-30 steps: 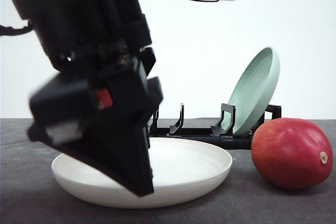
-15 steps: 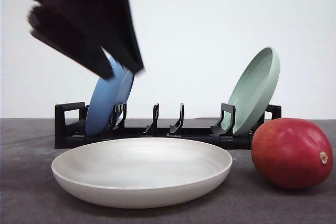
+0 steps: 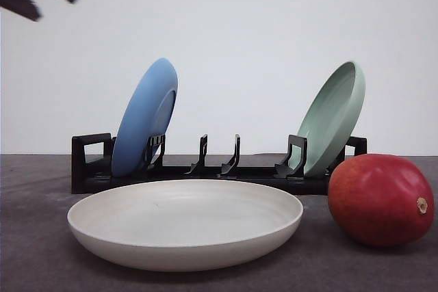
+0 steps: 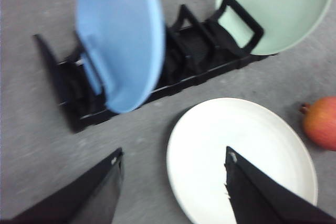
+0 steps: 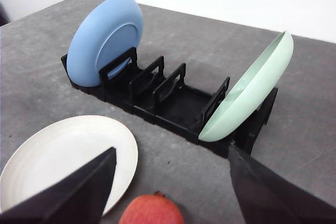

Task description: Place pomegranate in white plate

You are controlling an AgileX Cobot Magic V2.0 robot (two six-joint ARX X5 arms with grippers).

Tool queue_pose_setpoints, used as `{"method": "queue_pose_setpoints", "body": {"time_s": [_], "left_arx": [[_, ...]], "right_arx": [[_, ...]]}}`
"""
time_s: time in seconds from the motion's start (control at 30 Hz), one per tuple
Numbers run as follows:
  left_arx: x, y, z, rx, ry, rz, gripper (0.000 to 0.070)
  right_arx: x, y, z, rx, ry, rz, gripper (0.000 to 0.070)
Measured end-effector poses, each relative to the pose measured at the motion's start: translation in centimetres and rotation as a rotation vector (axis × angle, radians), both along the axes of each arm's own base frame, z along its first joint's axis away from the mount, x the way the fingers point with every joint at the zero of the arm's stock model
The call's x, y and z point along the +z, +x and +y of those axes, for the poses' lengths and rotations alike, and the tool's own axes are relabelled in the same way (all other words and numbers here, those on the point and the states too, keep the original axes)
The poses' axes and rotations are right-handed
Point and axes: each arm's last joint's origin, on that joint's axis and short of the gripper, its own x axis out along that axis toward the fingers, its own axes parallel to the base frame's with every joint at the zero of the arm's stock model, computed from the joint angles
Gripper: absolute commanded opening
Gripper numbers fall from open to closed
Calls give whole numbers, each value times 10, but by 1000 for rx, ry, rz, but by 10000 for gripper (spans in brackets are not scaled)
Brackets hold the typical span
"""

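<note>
The left gripper (image 4: 170, 192) is open, its two black fingers wide apart with nothing between them, above the gray table (image 4: 31, 140). The right gripper (image 5: 170, 187) is open too and holds nothing. In the front view the pomegranate (image 3: 380, 200) lies on the table at 3 o'clock from the white plate (image 3: 185, 223), just beside its rim, not touching as far as I can see. Behind them, at 12 o'clock, stands the black rack (image 3: 219, 169), with the blue plate (image 3: 144, 117) leaning at its left end and the pale green plate (image 3: 333, 117) at its right end.
</note>
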Motion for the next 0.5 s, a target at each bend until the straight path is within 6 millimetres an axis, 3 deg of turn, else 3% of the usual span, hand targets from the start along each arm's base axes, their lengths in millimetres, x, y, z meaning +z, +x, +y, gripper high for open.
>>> {"method": "queue_pose_setpoints", "body": {"time_s": [0.23,0.5], "left_arx": [[-7,-5,36,98,-30,-4,364],[-23,-24,45,144,-32,-36,359]], "right_arx": [[-4,-1,0,-13,18,67,433],[-9,-3,0,-41,74,170,433]]}}
